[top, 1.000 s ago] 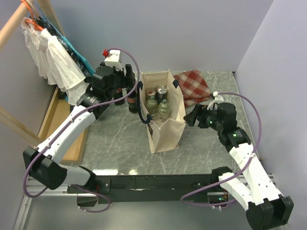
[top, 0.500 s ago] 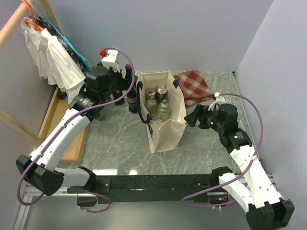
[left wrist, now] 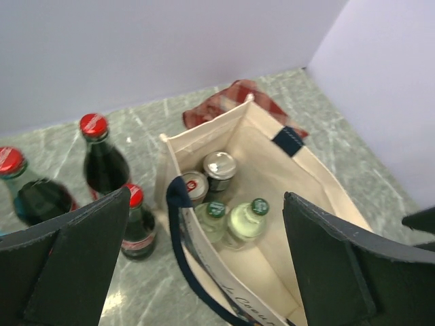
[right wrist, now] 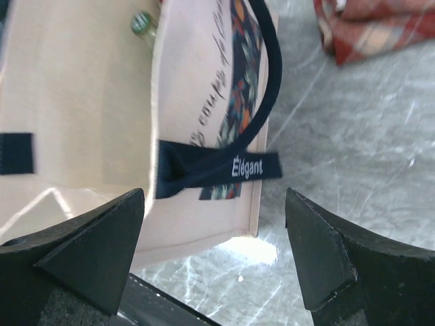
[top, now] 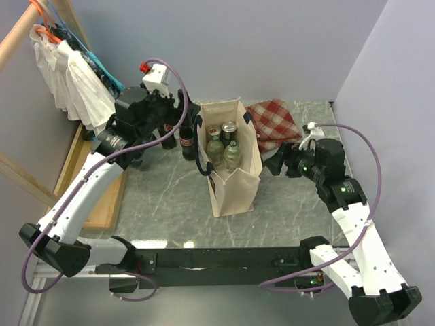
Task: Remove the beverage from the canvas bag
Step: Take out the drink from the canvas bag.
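Cream canvas bag (top: 234, 187) with dark navy loop handles stands upright and open in the middle of the grey marble table (top: 163, 197). Inside it, on the bottom, are two metal cans (left wrist: 219, 165) at the far end and two clear glass bottles with green caps (left wrist: 258, 206) just in front of them, all close together. Three dark glass bottles with red caps (left wrist: 102, 163) stand on the table just beside the left side of the bag. The left claw (top: 175, 114) hangs above these dark bottles, its jaws spread wide and holding nothing. The right claw (top: 275, 165) is near rim height at the right side of the bag, near it but apart, also wide and holding nothing; it faces the broad side with the small dark print and one navy handle. A folded red checked cloth (top: 275, 122) lies on the table behind the bag, to the right.
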Robot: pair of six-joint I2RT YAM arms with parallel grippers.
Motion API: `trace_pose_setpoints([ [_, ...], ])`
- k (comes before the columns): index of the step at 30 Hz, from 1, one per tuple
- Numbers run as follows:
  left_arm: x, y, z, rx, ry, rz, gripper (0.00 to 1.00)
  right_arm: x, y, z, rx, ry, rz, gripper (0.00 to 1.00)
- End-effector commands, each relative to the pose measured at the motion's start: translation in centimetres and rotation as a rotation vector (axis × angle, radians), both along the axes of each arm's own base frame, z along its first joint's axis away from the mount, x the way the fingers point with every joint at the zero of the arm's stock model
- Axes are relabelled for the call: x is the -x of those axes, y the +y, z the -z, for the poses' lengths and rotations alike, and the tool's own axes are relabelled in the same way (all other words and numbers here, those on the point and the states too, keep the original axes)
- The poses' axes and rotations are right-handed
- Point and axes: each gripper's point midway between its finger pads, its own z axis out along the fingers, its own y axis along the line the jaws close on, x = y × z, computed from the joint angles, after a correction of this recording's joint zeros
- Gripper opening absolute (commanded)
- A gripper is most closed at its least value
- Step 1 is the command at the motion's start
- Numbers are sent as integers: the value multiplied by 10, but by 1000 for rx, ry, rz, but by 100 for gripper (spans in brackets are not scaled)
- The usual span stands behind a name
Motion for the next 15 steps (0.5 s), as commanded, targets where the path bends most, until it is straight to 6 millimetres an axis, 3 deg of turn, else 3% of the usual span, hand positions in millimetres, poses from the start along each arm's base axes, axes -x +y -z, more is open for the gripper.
trace_pose_setpoints([
  [1, 12, -16, -31, 51, -47, 103, 100, 3, -1, -36, -1, -77, -1, 90],
  [3, 10, -17, -29, 39, -40, 103, 99, 2, -3, -49, -5, -104, 11, 92],
  [4, 10, -17, -27, 31, -34, 105, 99, 1, -2, -65, -15, -137, 6, 92],
  [8, 7, -22, -10, 11, 10, 124, 99, -5, 14, -92, -55, -155, -70, 93],
  [11, 5, -26, 2, -3, 35, 142, 98, -16, 24, -87, -71, -113, -108, 93],
  [15, -1, -29, 12, -38, 62, 147, 98, -24, 35, -64, -71, -28, -150, 93],
])
